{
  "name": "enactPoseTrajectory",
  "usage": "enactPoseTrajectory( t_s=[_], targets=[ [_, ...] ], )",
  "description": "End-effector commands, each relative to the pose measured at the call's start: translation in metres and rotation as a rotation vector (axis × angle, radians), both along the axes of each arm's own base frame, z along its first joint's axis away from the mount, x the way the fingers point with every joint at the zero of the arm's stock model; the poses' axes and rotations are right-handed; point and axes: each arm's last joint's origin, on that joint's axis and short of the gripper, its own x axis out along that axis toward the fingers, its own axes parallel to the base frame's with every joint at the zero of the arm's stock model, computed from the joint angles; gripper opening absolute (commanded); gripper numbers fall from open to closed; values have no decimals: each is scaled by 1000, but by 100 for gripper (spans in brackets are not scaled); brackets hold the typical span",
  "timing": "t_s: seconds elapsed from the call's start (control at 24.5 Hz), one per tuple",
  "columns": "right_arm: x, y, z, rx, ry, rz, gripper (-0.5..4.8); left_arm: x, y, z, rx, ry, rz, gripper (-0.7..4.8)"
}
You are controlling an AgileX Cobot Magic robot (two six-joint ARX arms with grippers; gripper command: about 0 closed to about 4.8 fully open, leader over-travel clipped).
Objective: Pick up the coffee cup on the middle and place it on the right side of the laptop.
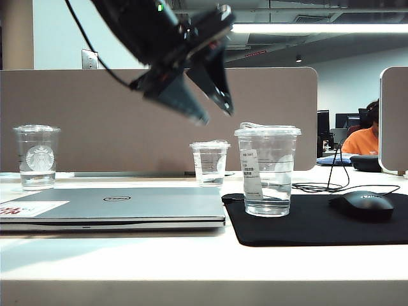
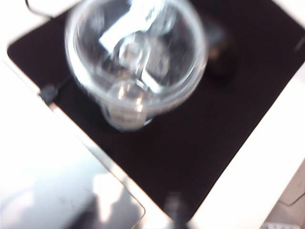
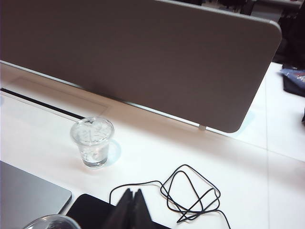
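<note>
Gently raise left gripper [image 1: 213, 111], fingers too blurred to judge, straight off coffee cup [image 1: 267, 171] standing on mat [image 1: 306, 223] right of laptop [image 1: 127, 204], leaving right gripper [image 3: 132, 210], fingers pressed together, behind mat.

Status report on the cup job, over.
Left claw open, empty, high over the laptop. Right claw shut, empty. Coffee cup upright on mouse pad, right of laptop. Nothing blocking.

The coffee cup [image 2: 136, 62] looks blurry from above, and the laptop [image 2: 57, 191] beside it is cut off.
</note>
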Motion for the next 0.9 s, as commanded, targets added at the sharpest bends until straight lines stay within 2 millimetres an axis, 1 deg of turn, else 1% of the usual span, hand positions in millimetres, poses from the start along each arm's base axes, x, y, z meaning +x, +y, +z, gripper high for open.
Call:
enactPoseTrajectory(
  t_s=[0.04,0.08,0.16,0.2,0.25,0.37,0.49,0.53,0.57,0.61,0.65,0.7,0.78,0.9],
  targets=[
    [-20,-1,9,5,-18,0,-5,-11,9,31,-27,-35,2,3],
    [-29,-2,11,9,-11,-1,-5,-18,16,44,-38,-78,23,-6],
    [-37,-3,12,8,1,0,-5,-25,25,59,-39,-143,70,-6],
    [-44,-3,11,7,18,1,-5,-32,32,70,-42,-194,97,-6],
    [-47,-4,10,13,38,2,-5,-37,38,78,-44,-226,109,-6],
    [-57,-4,4,54,131,-7,-5,-54,54,95,-40,-294,129,-6],
    [-69,-5,-5,45,248,-8,-5,-71,68,104,-56,-323,124,-6],
    [-71,-5,-8,39,282,-7,-5,-76,72,105,-63,-330,126,-6],
    [-80,-4,-12,37,312,12,-5,-87,82,103,-78,-342,131,-6],
    [-90,-1,-13,35,292,43,-5,-98,91,99,-91,-339,156,-6],
    [-96,1,-13,33,278,67,-5,-103,96,95,-98,-337,171,-6],
    [-106,5,-14,29,263,111,-5,-113,105,87,-105,-334,208,-6],
    [-120,9,-18,22,255,172,-5,-131,121,71,-124,-337,248,-6],
    [-139,7,-29,14,233,190,-5,-151,138,51,-171,-378,250,-6]
  ],
)
